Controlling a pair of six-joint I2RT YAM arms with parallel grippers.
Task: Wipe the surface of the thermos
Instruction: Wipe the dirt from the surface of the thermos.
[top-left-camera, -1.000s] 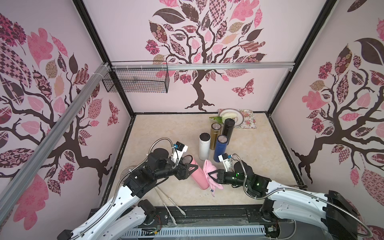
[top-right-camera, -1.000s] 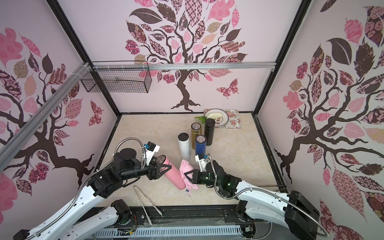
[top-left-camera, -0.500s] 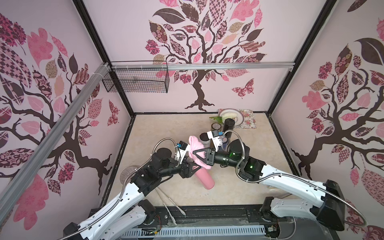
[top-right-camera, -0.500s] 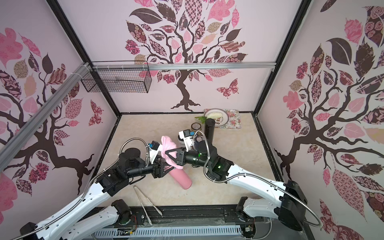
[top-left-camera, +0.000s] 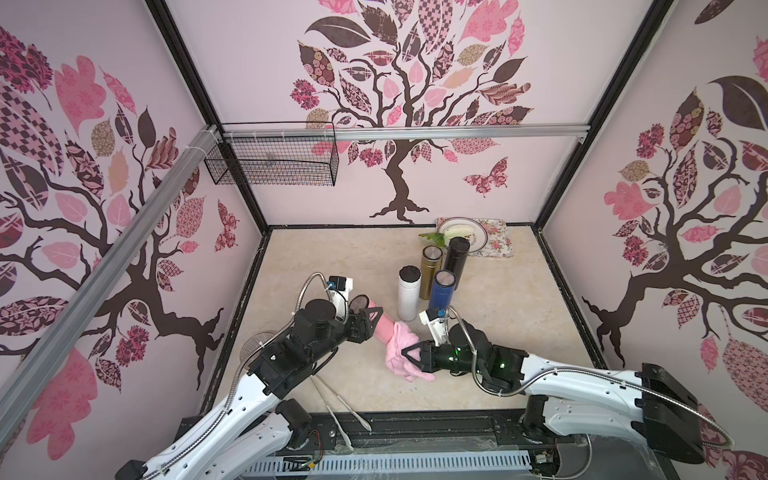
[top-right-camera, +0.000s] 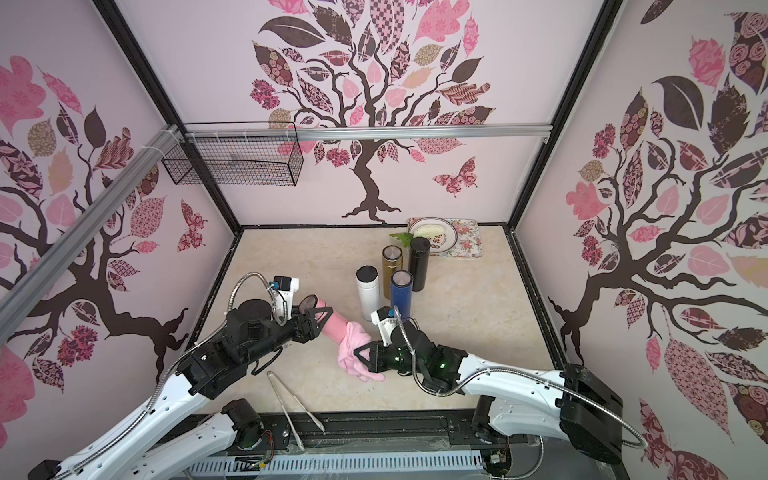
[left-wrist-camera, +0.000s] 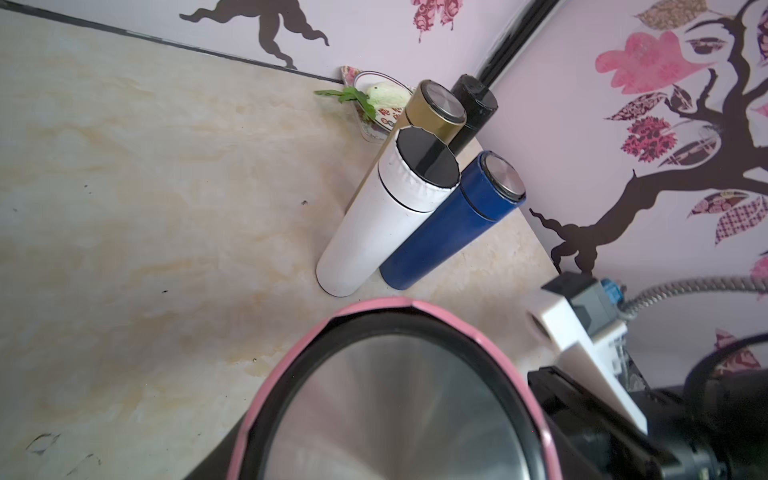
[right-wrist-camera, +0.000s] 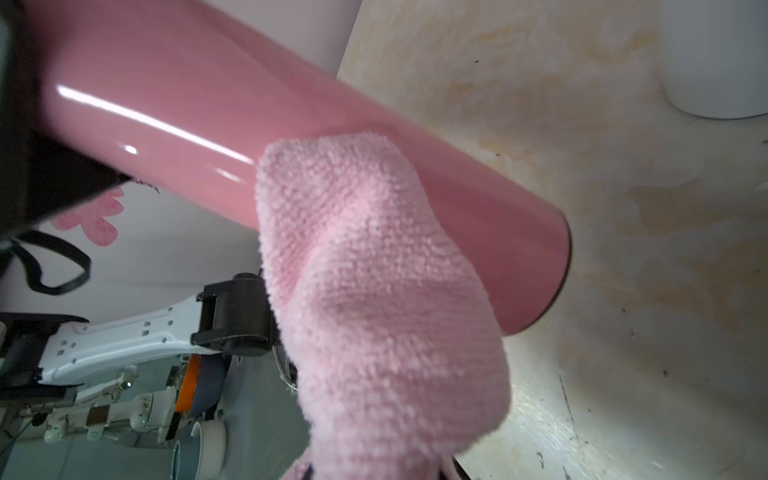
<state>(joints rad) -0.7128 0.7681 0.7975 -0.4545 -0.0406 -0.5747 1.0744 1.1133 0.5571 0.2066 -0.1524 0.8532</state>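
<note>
Nearest, a pink cloth (top-left-camera: 395, 345) is clamped in the right gripper (top-left-camera: 405, 356) and is pressed against the pink thermos (top-left-camera: 383, 327). The glossy thermos is gripped by the left gripper (top-left-camera: 369, 320) left of table centre. It is tilted, with the steel-topped lid raised far-left and the base low near-right. A small dark print is unreadable.

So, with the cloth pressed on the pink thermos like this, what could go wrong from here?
1. The left gripper clamps the pink thermos only near its cap end, so pressure from the cloth in the right gripper could twist it or make it slip.
2. The white thermos and blue thermos stand upright close to the right gripper; a wide stroke might topple them.
</note>
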